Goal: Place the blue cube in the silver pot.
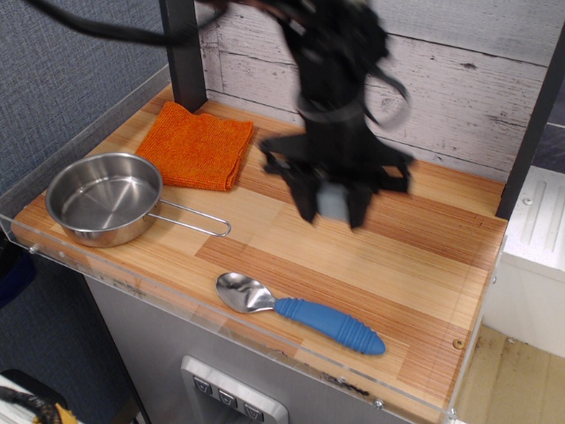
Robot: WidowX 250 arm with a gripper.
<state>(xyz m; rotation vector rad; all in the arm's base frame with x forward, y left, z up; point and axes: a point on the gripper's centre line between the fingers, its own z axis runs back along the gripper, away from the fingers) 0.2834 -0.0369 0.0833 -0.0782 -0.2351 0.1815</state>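
Note:
My black gripper [332, 210] is blurred by motion and hangs in the air above the middle of the wooden table. It is shut on the blue cube [333, 200], a small pale grey-blue block that shows between the two fingers. The silver pot [104, 197] stands empty at the left of the table, its thin wire loop handle [190, 218] pointing right. The gripper with the cube is well to the right of the pot and higher than it.
An orange cloth [196, 146] lies folded at the back left, behind the pot. A metal spoon with a blue handle [300, 313] lies near the front edge. A clear plastic rim [79, 265] runs along the table's front and left sides. A black post [184, 53] stands at the back.

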